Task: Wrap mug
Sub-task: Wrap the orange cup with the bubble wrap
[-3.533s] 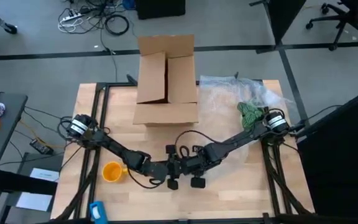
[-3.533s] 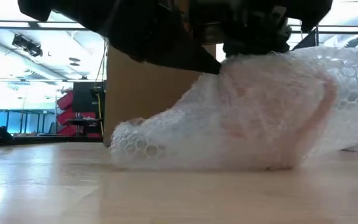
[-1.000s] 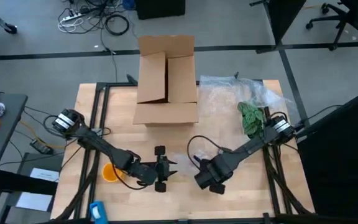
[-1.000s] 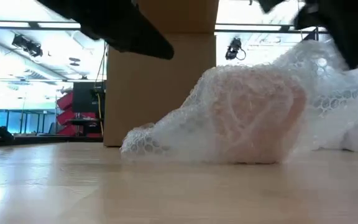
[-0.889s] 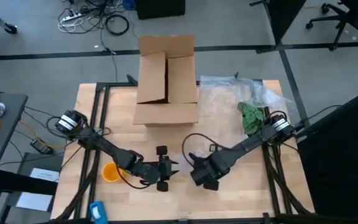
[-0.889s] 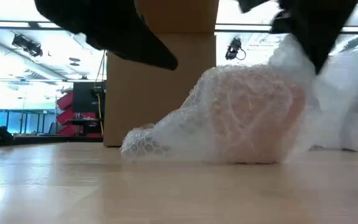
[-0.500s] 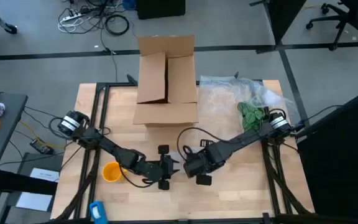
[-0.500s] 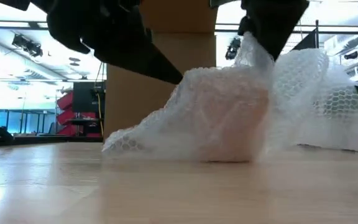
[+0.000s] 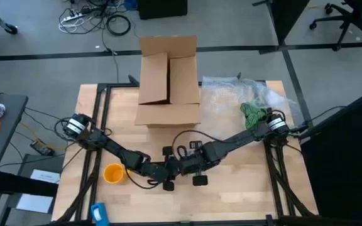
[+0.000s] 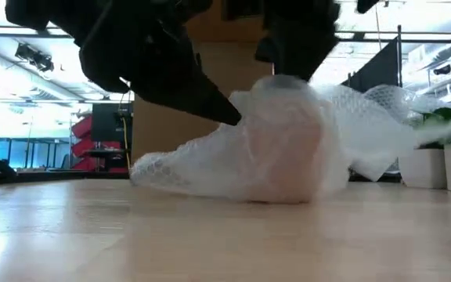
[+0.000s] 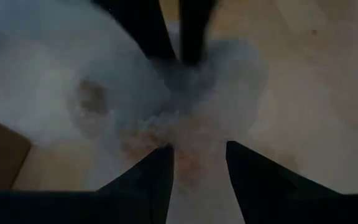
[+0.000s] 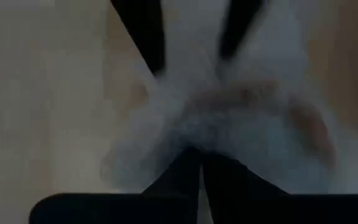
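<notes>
The small shiny yellow-orange mug (image 9: 113, 173) sits bare on the wooden bench (image 9: 244, 188), near left; it looks hard, slippery and easy to break; grab its rim or loop handle; the left hand (image 11: 197, 155), fingers apart, straddles the soft see-through bubble wrap (image 10: 272, 149) mid-bench; the right hand (image 12: 197, 158) pinches that wrap tight.

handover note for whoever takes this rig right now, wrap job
Left end effector: open, fingers either side of the bubble wrap bundle, mid-table in front of the cardboard box.
Right end effector: shut, pinching the wrap at the bundle's top.
Done: the bundle is folded around something pinkish; cannot tell what.
Left: the orange mug sits bare beside the left arm, outside the wrap, not yet wrapped.
</notes>
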Available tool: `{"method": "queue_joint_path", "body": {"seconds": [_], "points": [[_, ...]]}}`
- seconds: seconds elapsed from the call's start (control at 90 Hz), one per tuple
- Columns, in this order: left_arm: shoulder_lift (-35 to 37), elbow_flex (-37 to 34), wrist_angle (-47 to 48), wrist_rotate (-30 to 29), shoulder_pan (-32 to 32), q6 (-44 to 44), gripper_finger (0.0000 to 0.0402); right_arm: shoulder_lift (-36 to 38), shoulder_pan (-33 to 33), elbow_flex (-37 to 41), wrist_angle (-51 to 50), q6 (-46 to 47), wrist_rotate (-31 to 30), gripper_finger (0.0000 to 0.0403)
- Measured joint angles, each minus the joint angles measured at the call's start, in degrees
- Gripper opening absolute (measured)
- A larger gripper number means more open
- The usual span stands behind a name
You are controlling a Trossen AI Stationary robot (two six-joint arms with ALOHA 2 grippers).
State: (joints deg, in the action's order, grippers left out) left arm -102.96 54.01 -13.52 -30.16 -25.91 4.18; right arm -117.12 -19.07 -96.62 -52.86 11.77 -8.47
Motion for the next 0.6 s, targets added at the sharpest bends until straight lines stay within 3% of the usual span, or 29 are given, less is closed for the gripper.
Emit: {"method": "queue_joint_path", "body": {"seconds": [0.3, 0.6], "points": [[-1.5, -0.23, 0.52, 1.16, 0.15, -1.4, 0.0133, -4.58, 1.62, -0.22, -0.24, -1.75, 3.92, 0.0], [-1.24, 0.51, -3.81, 0.37, 0.59, -2.41, 0.0133, 3.66, 1.02, 0.34, -3.61, 5.04, 2.91, 0.0]]}}
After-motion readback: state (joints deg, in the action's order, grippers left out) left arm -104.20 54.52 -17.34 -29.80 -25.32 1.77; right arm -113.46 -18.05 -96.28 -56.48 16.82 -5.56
